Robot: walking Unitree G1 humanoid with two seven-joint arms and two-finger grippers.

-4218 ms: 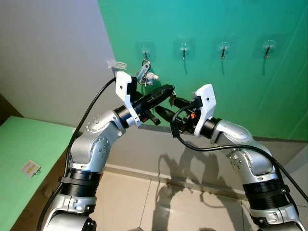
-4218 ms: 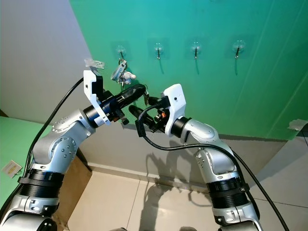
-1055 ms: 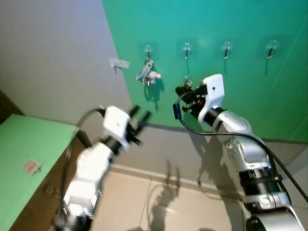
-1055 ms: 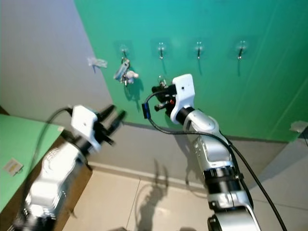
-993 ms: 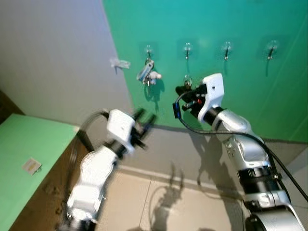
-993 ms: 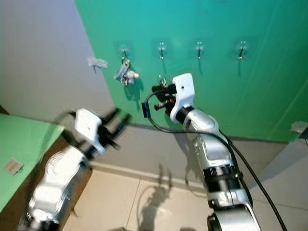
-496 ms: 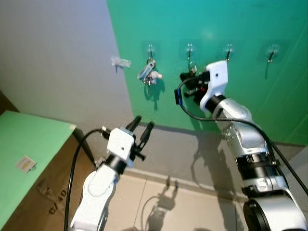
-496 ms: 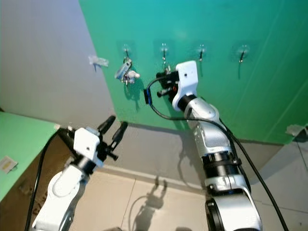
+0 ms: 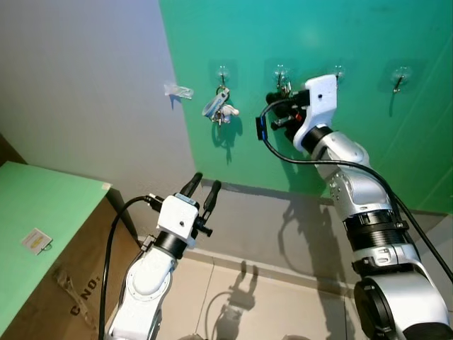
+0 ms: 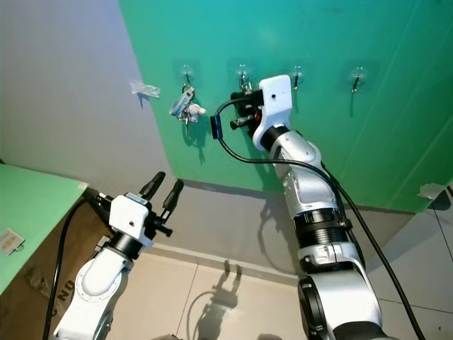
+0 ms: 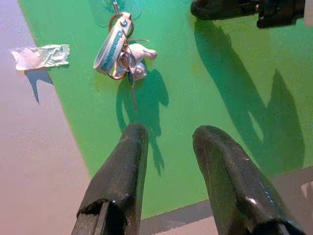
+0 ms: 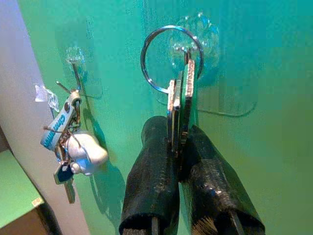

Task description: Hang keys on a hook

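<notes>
The right gripper [image 12: 177, 147] is raised to the green wall [image 9: 368, 142], its two black fingers pinched tight on a pair of flat silver keys [image 12: 179, 105] held edge-on and upright. A thin steel ring [image 12: 168, 56] rises from the keys, its loop lying around the clear stick-on hook [image 12: 188, 46], second in a row of four; whether the ring actually bears on the hook I cannot tell. On the first hook [image 9: 222, 72], just beside, hangs another bunch [image 9: 218, 108] with a pale blue lettered strap, a small white figure and a dark blue key. The left gripper [image 9: 202, 190] is low and well apart from the wall, fingers parted and holding nothing, pointing up toward that bunch. A scrap of clear tape [image 9: 178, 91] sticks to the grey wall nearby.
</notes>
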